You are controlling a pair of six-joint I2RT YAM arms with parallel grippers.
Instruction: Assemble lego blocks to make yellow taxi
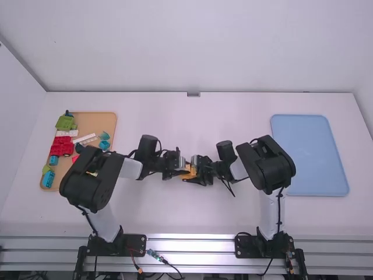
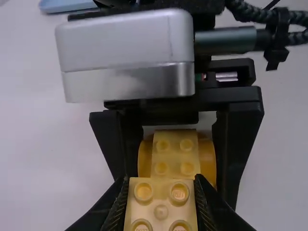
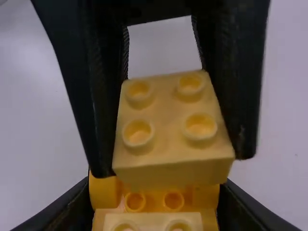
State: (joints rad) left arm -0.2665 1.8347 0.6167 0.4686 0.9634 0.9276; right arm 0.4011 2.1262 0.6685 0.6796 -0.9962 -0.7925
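Note:
Over the middle of the table, in the high view, my left gripper [image 1: 183, 167] and my right gripper [image 1: 197, 171] meet around the orange-yellow taxi part [image 1: 189, 173]. In the left wrist view my left gripper [image 2: 161, 185] is shut on a pale yellow block [image 2: 160, 212] with studs facing the camera. Beyond it, a second studded yellow block [image 2: 174, 156] sits on the orange part. In the right wrist view my right gripper [image 3: 155, 195] is shut on the orange taxi part [image 3: 103, 193]. Whether the left gripper's block touches that part I cannot tell.
At the far left a tan tray [image 1: 93, 121] holds a red vehicle piece [image 1: 61, 146], a green piece [image 1: 66, 122], white plates and several blue and teal blocks. A light blue tray [image 1: 309, 154] lies on the right.

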